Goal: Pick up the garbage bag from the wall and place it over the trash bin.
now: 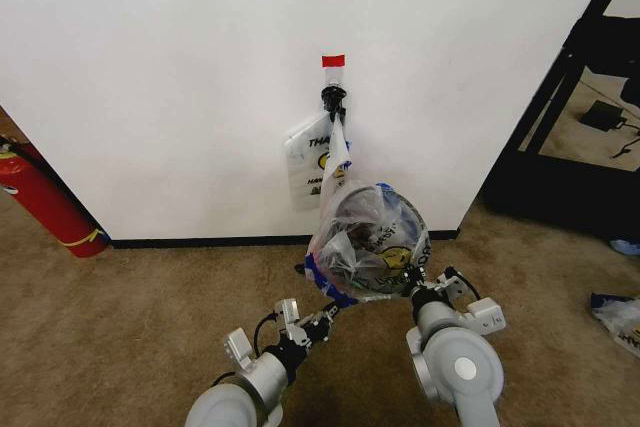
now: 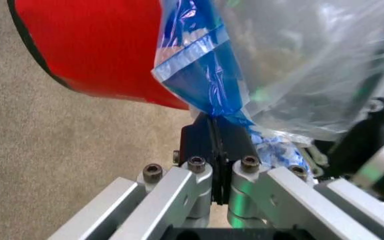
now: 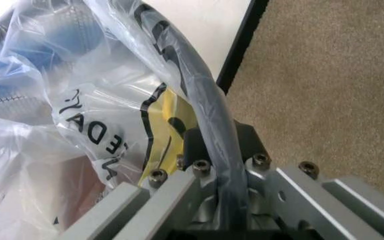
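The garbage bag (image 1: 365, 247), translucent with black print and blue edges, is draped over the round trash bin (image 1: 372, 209) at the foot of the wall (image 1: 180, 67). A thin strip of the bag still runs up to the black hook (image 1: 333, 99) under the red tape (image 1: 333, 60). My left gripper (image 1: 325, 319) is shut on the bag's blue edge (image 2: 205, 80), beside the bin's red base (image 2: 98, 45). My right gripper (image 1: 415, 289) is shut on the bag (image 3: 98, 110) where the plastic wraps the bin's dark rim (image 3: 199, 90).
A second printed bag (image 1: 306, 152) hangs flat on the wall below the hook. A red fire extinguisher (image 1: 45, 197) leans at the left. A black frame (image 1: 560, 97) stands at the right, with plastic scraps (image 1: 620, 317) on the brown carpet.
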Controlling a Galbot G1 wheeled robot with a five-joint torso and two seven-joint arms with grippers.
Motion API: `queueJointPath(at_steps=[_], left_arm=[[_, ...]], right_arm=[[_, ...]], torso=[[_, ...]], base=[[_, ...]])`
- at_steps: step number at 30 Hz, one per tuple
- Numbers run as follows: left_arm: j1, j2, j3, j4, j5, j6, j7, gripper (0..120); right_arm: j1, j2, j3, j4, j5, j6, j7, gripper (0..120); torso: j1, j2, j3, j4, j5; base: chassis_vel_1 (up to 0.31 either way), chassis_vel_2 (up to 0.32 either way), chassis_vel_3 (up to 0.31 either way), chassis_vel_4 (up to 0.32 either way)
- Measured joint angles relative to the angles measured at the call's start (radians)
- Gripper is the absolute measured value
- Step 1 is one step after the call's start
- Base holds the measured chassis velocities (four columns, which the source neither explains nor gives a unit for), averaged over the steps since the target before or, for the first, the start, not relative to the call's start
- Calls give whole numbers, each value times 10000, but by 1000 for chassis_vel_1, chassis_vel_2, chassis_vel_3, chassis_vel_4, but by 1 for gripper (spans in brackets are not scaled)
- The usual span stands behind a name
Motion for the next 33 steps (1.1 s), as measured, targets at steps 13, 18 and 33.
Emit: queueJointPath(at_steps=[13,18,33], left_arm=[[-337,-700,123,1019,417,30,-179,0],[-351,-806,157,1219,662,36,-175,0],[224,-343,-27,513,2065,830,-445,18]], right_arm=[[-282,8,-214,288,-8,-76,53,0],[-343,9,-270,313,-56,-95,37,0],[-378,3,-187,140,-353,65,-165,0]], torso=[[0,0,0,-1,0],[0,0,0,0,0],[0,0,0,0,-1]], base=[[0,0,0,0],[0,0,0,0],[0,0,0,0]])
